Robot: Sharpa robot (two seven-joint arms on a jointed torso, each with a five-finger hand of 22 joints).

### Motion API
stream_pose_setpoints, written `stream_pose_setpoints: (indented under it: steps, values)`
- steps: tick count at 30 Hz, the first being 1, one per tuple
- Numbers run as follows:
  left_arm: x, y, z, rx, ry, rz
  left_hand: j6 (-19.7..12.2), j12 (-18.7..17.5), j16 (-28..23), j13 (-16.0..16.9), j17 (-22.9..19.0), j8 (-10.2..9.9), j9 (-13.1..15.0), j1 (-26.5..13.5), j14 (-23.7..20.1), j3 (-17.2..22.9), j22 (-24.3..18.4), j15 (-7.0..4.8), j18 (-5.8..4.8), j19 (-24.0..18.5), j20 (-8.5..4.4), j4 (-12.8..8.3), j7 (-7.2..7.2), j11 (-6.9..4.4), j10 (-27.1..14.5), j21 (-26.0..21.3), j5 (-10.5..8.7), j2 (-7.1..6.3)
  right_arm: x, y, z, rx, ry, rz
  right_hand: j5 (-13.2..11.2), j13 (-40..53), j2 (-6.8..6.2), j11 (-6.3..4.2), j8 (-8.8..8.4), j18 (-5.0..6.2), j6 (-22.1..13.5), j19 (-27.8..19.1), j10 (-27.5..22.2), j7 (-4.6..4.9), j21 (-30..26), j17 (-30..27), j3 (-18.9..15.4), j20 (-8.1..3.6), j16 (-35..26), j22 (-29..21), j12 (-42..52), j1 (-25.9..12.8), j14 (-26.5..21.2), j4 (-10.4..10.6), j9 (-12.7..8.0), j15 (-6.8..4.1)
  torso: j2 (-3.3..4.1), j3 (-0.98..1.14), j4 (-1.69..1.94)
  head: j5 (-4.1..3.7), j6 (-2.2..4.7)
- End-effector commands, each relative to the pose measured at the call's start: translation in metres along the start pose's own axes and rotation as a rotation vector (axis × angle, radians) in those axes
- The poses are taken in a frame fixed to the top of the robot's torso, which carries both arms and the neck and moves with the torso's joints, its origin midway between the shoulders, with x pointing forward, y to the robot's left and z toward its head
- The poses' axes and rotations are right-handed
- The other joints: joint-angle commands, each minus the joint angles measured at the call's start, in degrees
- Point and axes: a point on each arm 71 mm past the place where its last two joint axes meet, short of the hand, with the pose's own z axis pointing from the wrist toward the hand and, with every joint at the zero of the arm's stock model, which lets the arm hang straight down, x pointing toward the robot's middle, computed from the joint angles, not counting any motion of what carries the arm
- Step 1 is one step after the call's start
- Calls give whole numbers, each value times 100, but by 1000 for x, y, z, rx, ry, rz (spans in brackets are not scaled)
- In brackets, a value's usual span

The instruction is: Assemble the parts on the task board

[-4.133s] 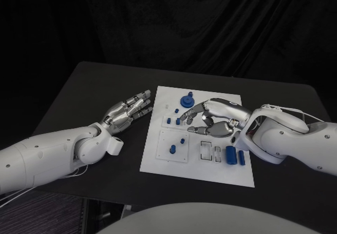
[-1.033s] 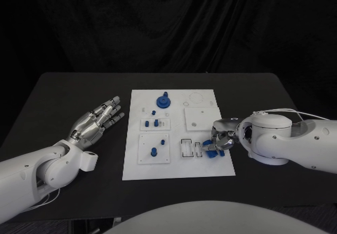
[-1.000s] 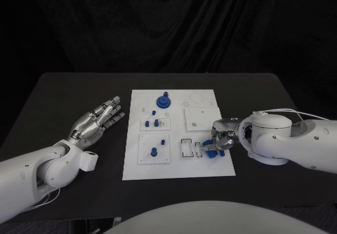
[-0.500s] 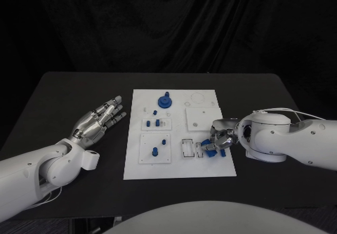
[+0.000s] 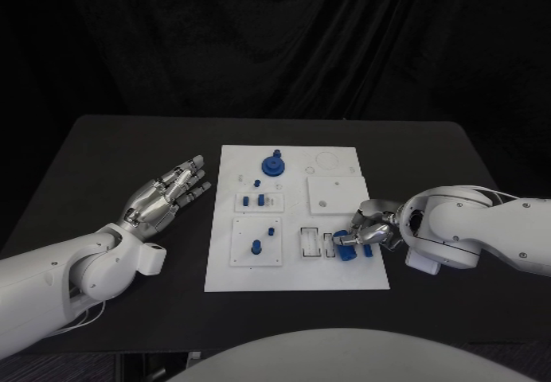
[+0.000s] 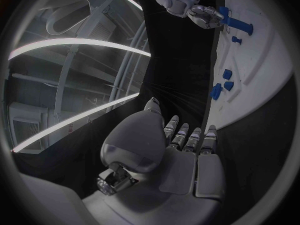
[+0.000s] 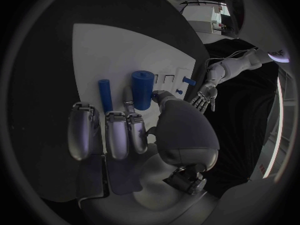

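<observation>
The thick blue peg (image 7: 142,89) is pinched by the right hand (image 5: 369,231) over the white board (image 5: 293,274), beside the slots (image 5: 311,241); it should be squared to its slot, then lowered gently. The left hand (image 5: 168,193) is held spread, empty, beside the board

White arms (image 5: 69,274) — silver hands (image 5: 166,194)

Task board (image 5: 296,274) mid-table (image 5: 103,151) — left hand (image 5: 166,195) just left, right hand (image 5: 365,233) on its right edge.
</observation>
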Motion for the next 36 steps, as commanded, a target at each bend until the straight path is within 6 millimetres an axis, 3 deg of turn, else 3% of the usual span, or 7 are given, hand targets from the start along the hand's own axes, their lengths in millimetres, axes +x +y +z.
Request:
stream_pose_setpoints:
  steps: [1, 14, 18, 24, 33, 36]
  values:
    - [1, -2, 1, 20, 8, -13, -47, 35, -3, 7, -2, 0, -8, -68, 27, -18, -4, 17, 41, -12, 29, 8, 0, 46, -9, 15, -35, 1, -2, 4, -4, -15, 26, 163, 609, 1507, 70, 2, 52, 45, -49, 140, 609, -29, 2, 730, 874, 39, -16, 1152, 15, -14, 452, -834, 96, 21, -2, -1, -3, 11, -1]
    - [1, -2, 1, 20, 8, -13, -54, 41, -1, 7, 0, -1, -9, -77, 31, -24, -3, 22, 39, -10, 32, 3, -8, 60, -6, 16, -21, 0, -8, 19, -7, -108, 10, 229, 525, 1507, 43, -7, 139, 37, -111, 157, 609, -41, 35, 779, 923, 33, 9, 1164, 15, -89, 464, -902, 163, 15, -3, -5, -1, 47, -1]
    - [2, -1, 2, 19, 9, -13, -58, 46, 0, 8, 0, -2, -9, -76, 33, -25, -1, 25, 38, -9, 34, 0, -13, 66, -4, 17, 2, -1, -7, 26, -6, -138, 6, 214, 272, 1507, 52, -2, 212, 36, -185, 160, 609, -35, 41, 782, 939, 35, 14, 1166, 15, -169, 464, -933, 207, 19, 1, -3, 1, 66, -1]
    - [2, -1, 3, 18, 13, -15, -62, 45, 0, 7, 0, -2, -9, -70, 32, -23, -4, 26, 37, -10, 35, -3, -16, 70, -5, 16, 24, 0, -3, 32, -1, -140, 31, 183, 163, 1507, 51, 4, 232, 48, -224, 139, 609, -28, -7, 735, 939, 38, -5, 1149, 15, -222, 454, -932, 212, 23, 7, -1, 4, 68, -1]
    - [2, -1, 3, 16, 14, -16, -60, 45, 1, 7, 0, -2, -9, -62, 34, -20, -5, 28, 36, -9, 35, -5, -15, 73, -7, 16, 42, 1, 3, 33, 3, -126, 55, 138, -240, 1507, 65, 35, 229, 55, -341, 124, 609, 5, -41, 706, 917, 60, -17, 1138, 15, -384, 446, -869, 155, 48, 13, -2, 3, 111, -1]
    - [2, 0, 3, 16, 15, -16, -60, 45, 1, 7, 0, -2, -9, -62, 34, -20, -5, 28, 36, -9, 35, -5, -15, 73, -7, 16, 42, 1, 4, 34, 4, -124, 61, 131, -655, 1507, 81, 46, 231, 56, -358, 121, 609, 13, -50, 705, 873, 73, -17, 1135, 15, -469, 446, -807, 105, 60, 8, -5, -3, 115, -1]
